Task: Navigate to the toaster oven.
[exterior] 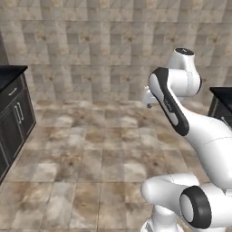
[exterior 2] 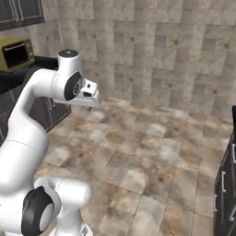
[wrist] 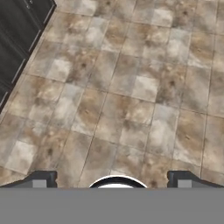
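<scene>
Driving across the tiled floor [exterior: 90, 158], nowhere near done. Toaster oven [exterior 2: 17, 54] sitting on the dark tabletop [exterior 2: 11, 78] far left. Pincer [wrist: 112, 177] spread wide, holding nothing. Probably needs swinging left, then rolling closer.

Toaster oven [exterior 2: 16, 54] sits on dark counter [exterior 2: 9, 76], apparently; tiled floor [exterior: 90, 158] below.

Olive-yellow toaster oven [exterior 2: 16, 53], mottled brown-beige floor [exterior 2: 152, 156]
</scene>
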Available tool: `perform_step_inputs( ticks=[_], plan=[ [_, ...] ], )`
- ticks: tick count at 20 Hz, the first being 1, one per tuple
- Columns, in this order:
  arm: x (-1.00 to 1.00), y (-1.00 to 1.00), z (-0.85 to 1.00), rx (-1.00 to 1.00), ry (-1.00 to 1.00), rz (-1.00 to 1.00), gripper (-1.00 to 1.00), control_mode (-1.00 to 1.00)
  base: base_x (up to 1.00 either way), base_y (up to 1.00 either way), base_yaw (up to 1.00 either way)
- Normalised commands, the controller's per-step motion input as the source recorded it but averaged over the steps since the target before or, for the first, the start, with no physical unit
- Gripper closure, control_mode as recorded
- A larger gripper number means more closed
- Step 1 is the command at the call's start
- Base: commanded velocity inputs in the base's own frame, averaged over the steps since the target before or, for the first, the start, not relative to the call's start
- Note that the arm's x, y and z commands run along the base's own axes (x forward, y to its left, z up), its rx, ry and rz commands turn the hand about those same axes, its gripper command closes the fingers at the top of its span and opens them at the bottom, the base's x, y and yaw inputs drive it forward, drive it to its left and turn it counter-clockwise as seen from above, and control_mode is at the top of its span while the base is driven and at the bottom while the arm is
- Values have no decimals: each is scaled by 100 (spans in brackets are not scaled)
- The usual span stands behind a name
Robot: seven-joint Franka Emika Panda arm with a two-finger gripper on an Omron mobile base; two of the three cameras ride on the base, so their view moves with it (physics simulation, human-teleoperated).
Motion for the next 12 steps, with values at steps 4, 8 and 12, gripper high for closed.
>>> perform_step_inputs(
  ticks=[4, 8, 12],
  plan=[
    [0, 0, 0, 0, 0, 0, -100, 100, 100, 32, 0],
    [0, 0, 0, 0, 0, 0, -100, 100, 100, 36, 0],
    [0, 0, 0, 0, 0, 0, -100, 100, 100, 40, 0]
  ],
)
